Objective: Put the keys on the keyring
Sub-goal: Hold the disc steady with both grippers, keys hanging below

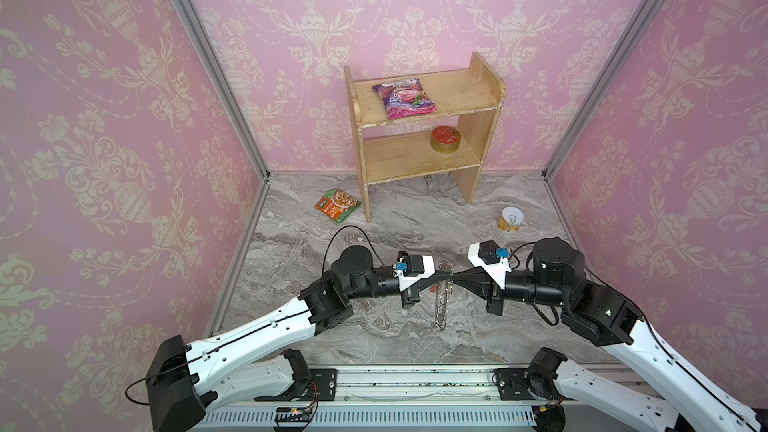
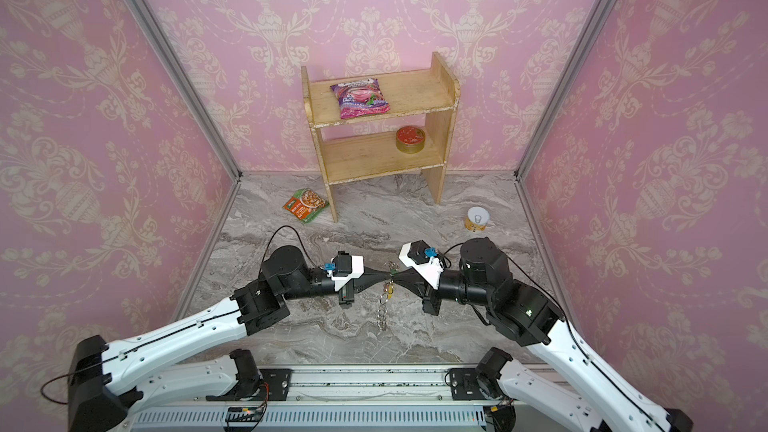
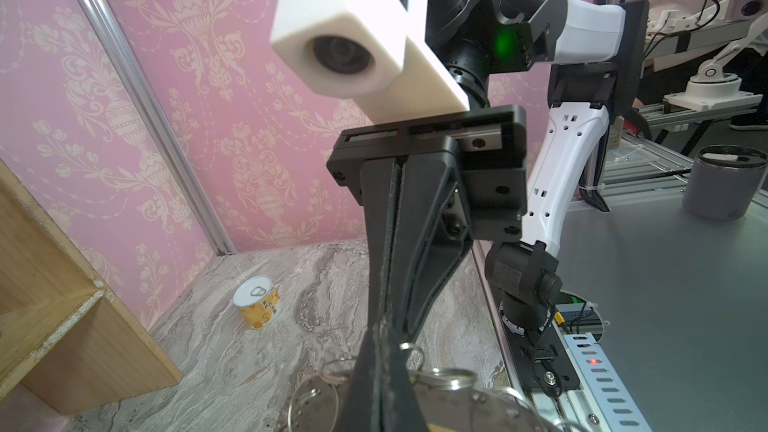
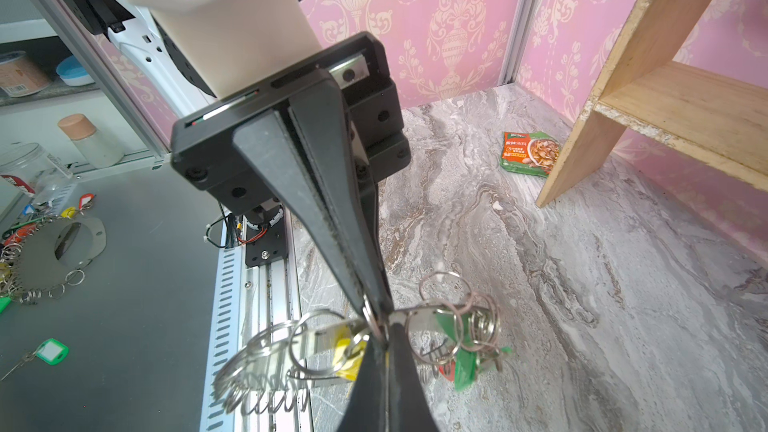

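Both arms meet tip to tip above the middle of the marble floor. The keyring hangs edge-on between them, a flat grey plate rimmed with wire loops. My left gripper is shut on its upper rim. My right gripper is shut on the same spot from the other side, pinching a loop at the rim. The keys dangle among the loops: yellow tag, green tag, red tag.
A wooden shelf stands at the back with a pink snack bag and a gold tin. A green-orange packet lies at its left leg, a yellow can at the right. Outside the cell lies another ring.
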